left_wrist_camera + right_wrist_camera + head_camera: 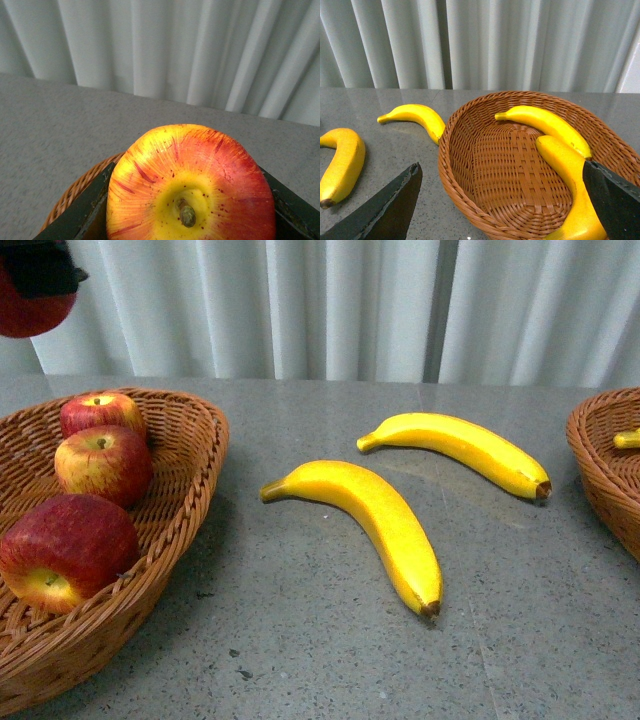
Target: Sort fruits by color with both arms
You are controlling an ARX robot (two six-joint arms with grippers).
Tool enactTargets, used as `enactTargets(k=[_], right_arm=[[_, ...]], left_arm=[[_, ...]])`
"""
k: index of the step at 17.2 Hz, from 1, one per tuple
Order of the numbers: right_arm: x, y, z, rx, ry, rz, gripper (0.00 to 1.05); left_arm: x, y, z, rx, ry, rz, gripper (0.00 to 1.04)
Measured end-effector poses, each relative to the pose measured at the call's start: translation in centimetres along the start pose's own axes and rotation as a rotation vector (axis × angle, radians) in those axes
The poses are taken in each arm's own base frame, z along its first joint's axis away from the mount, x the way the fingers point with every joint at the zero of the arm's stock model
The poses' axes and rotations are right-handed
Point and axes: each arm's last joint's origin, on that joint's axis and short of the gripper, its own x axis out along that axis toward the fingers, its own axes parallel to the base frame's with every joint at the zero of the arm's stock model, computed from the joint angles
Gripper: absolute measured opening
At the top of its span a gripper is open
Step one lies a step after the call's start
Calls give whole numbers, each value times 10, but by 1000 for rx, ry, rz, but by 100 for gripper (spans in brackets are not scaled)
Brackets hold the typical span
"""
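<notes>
Grey table (320, 660), white curtain (300, 300). Left gripper (185, 220) clamps apple (190, 165) high over left basket (190, 470) rim — dropped, could bounce off apples (103, 462) below, roll out. Right gripper (500, 210) gapes empty by right basket (451, 150); two bananas (380, 520) between.

Three glossy red-and-yellow apples sit in the left woven wicker basket (205, 420) at 9 o'clock: rear apple (98, 412) and middle apple (103, 464) stem-up, near apple (65, 550) tipped on its side.

A fourth streaked apple (190, 170) is aloft at 10 o'clock, clamped in the black left gripper (187, 210).

On the grey tabletop (300, 660) lie a centre yellow banana (365, 525) and a far yellow banana (460, 445) at its 2 o'clock, apart, brown tips towards 4.

Two touching basket bananas (545, 125) lie in the right wicker basket (520, 93) at 3 o'clock.
</notes>
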Motion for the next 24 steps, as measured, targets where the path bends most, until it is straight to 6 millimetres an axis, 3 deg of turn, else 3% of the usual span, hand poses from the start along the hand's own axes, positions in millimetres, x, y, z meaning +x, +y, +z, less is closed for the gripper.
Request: enactTargets(k=[4,7,8,13,20,22,24], right_arm=[[0,0,0,0,0,0,98],[0,0,0,0,0,0,98],[0,0,0,0,0,0,98],[0,0,0,0,0,0,98],[0,0,0,0,0,0,98],[0,0,0,0,0,0,98],[0,0,0,0,0,0,98]], left_arm=[[-22,30,-29,-107,61,187,68],[-26,37,-36,-152,50,239,95],[-28,36,-35,-161,42,232,100],[-40,36,-33,-221,-5,206,98],[-69,39,-16,-220,-137,149,98],[-77,56,-27,-108,-171,-19,81],[-89,69,-60,17,-141,-146,55]])
